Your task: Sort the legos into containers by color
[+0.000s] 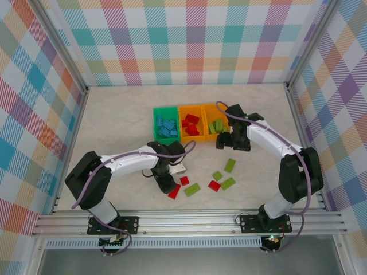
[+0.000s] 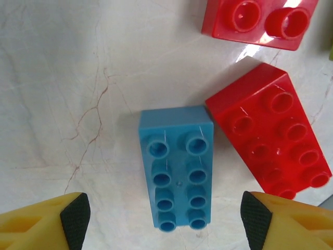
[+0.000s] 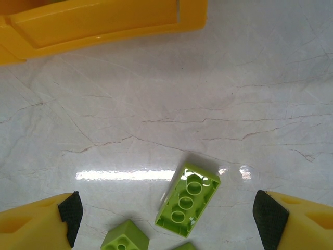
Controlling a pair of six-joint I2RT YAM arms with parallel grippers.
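Note:
In the left wrist view a blue lego (image 2: 177, 166) lies studs up on the table between the pads of my open left gripper (image 2: 165, 221), touching neither pad. A red lego (image 2: 270, 130) lies against its right corner, and another red one (image 2: 260, 21) is farther off. From above, my left gripper (image 1: 167, 181) hangs low over the near pile. My right gripper (image 1: 232, 141) stands open just in front of the right orange container (image 1: 215, 123). Below it an upturned lime green lego (image 3: 188, 200) lies on the table, untouched.
The green container (image 1: 166, 123) holds blue legos, the middle orange one (image 1: 192, 123) red, the right one lime green. Loose red legos (image 1: 214, 185) and green legos (image 1: 230, 165) are scattered between the arms. An orange bin wall (image 3: 104, 21) sits ahead of the right fingers.

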